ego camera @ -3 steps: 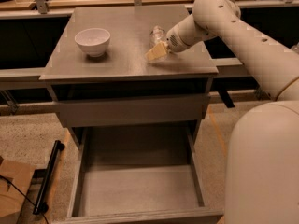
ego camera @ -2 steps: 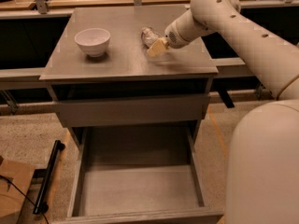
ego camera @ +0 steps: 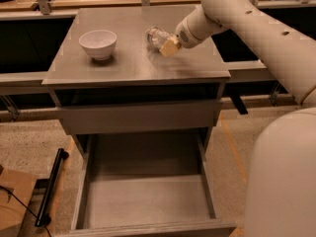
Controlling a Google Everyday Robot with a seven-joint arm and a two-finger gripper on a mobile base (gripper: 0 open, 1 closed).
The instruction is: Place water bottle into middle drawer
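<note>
Middle drawer (ego camera: 148, 201) pulled out nearest, low side walls, wide open on top. Plain drawer front (ego camera: 136, 117) above it, closed. Tabletop (ego camera: 128, 65): bowl (ego camera: 98, 43) left. Gripper (ego camera: 169, 46) over tabletop right of centre, jaws grasping water bottle (ego camera: 155, 35), well apart from bowl.

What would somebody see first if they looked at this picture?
The big white robot arm reaching in from the right, its gripper holding a crinkly water bottle over the grey cabinet top. Left of it sits a white bowl, and low down the middle drawer is pulled wide open.
</note>
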